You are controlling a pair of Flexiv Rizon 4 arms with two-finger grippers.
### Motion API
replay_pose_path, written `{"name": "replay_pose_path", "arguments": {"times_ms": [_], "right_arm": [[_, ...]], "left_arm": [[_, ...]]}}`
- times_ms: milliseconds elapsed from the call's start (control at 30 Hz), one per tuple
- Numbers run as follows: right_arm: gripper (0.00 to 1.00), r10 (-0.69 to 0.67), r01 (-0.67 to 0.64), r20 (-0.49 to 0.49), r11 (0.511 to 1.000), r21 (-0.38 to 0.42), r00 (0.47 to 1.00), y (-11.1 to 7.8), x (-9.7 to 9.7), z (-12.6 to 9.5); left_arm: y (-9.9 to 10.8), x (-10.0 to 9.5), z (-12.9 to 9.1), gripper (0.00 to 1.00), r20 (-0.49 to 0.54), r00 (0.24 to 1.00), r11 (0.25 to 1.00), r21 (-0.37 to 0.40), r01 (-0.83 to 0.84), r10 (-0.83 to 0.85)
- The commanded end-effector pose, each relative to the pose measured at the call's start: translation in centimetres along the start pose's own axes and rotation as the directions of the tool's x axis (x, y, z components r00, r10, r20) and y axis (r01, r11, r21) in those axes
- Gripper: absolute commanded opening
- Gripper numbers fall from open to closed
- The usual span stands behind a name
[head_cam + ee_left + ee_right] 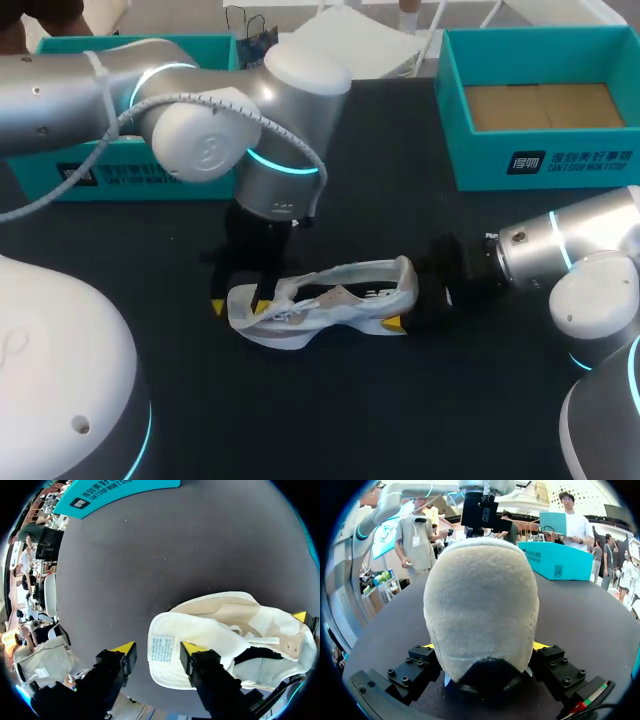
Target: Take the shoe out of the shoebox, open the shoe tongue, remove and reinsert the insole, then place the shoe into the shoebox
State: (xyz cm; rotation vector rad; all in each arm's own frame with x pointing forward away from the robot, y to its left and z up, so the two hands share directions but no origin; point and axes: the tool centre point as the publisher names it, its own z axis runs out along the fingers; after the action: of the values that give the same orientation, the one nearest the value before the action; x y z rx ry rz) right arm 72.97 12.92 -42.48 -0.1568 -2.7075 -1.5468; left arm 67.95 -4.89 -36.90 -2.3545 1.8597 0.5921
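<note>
Head view: the shoe (320,300) stands on its sole on the black tabletop (350,410), approx. in the middle, outside the teal shoebox (540,165), which is well apart at the far right. The left gripper (240,306) is down at the toe end and the right gripper (405,297) is at the heel end.

Left wrist view: the left gripper (158,648) is released. The white tongue (172,630) is folded out toward it, and its end w/ the label lies between the fingers. One finger is at or over the tongue, but the other finger (125,650) stands apart from it, w/ bare tabletop between. The upper looks thin, soft and creased, so I judge it will fold and give no firm hold. The tongue should be pinched at its free end, not near the laces.

Right wrist view: the right gripper (483,650) is clenched on the shoe, w/ one finger (422,657) on each side of the heel (480,595). The heel looks padded but keeps its shape, so it is prob. the stiffest part besides the sole. The shoe seems light. I think the heel is the good place to steady it, because a pull on the tongue or insole could otherwise drag the whole shoe over the tabletop.
</note>
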Motion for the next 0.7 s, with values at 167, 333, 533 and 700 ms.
{"name": "replay_pose_path", "arguments": {"times_ms": [167,333,533,700], "right_arm": [[0.00,0.001,-0.001,0.000,1.000,0.001,1.000,-0.3,-0.1,0.6],[0.00,0.001,-0.001,0.000,1.000,0.001,1.000,-0.3,-0.1,0.6],[0.00,0.001,-0.001,0.000,1.000,0.001,1.000,-0.3,-0.1,0.6],[0.00,0.001,-0.001,0.000,1.000,0.001,1.000,-0.3,-0.1,0.6]], "left_arm": [[0.2,-2.0,-1.1,1.00,-0.095,0.993,0.998,0.005,-0.068,0.068],[0.6,-2.5,-3.6,1.00,-0.126,0.984,0.992,0.057,-0.116,0.122],[1.2,-2.3,-6.0,1.00,-0.122,0.920,0.926,0.116,-0.359,0.372],[1.4,-1.8,-9.0,1.00,-0.097,0.793,0.787,0.241,-0.568,0.601]]}}
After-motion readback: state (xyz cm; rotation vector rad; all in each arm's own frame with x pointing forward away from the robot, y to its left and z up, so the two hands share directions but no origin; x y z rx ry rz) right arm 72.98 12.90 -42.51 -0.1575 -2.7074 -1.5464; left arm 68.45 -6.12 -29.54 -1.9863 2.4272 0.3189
